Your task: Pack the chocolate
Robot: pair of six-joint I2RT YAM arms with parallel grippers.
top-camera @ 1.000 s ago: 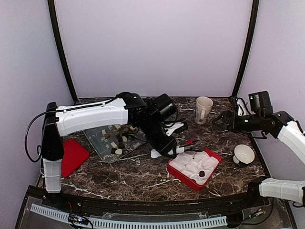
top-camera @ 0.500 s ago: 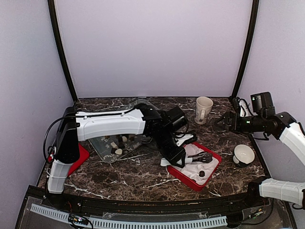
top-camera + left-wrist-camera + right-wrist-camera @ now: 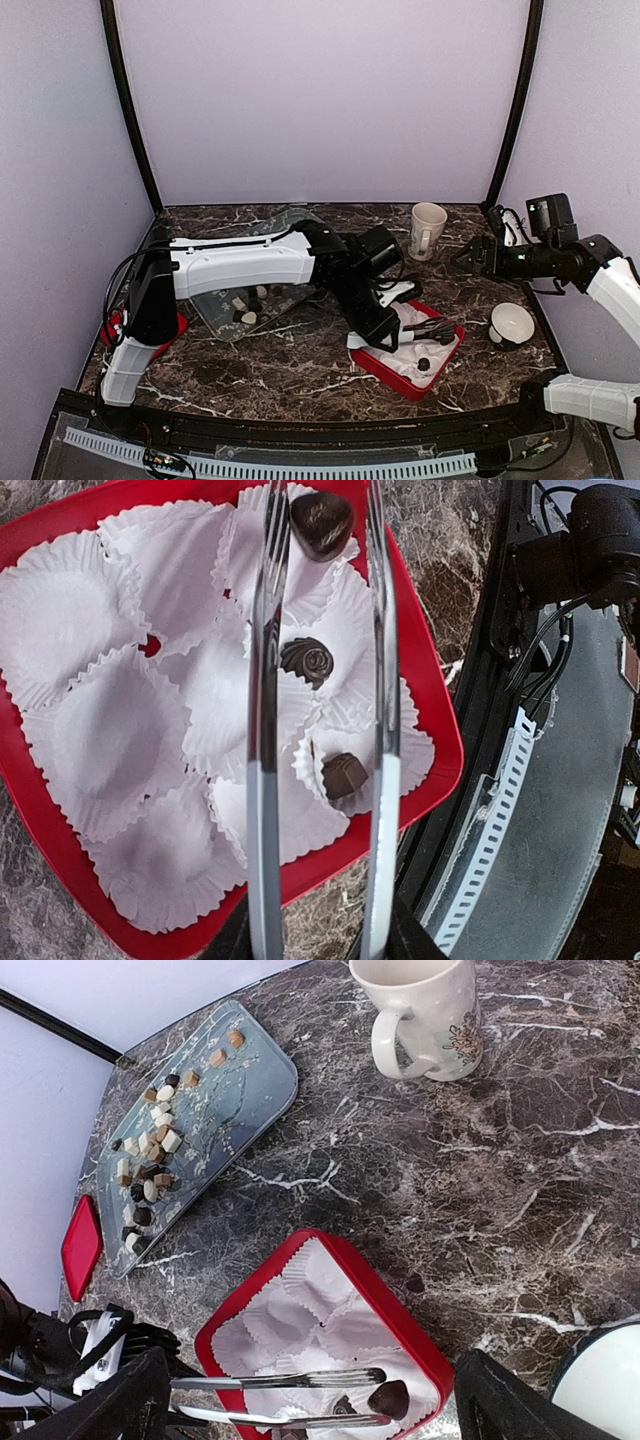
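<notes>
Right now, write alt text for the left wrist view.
Two thin metal fingers have opened around a dark chocolate above a red box lined with white paper cups. Two more dark chocolates already sit in cups.

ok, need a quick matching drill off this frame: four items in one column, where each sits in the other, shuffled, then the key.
Items:
1. mug
2. red lid
3. loose chocolate pieces
4. dark chocolate at the tong tips

Places:
A. spread on the clear glass tray
B. over the paper cups of the red box, between the tongs held by the left gripper
C. upright at the back of the table, right of centre
D. flat near the table's left edge, beside the tray

Pairs: 1-C, 2-D, 3-A, 4-B
</notes>
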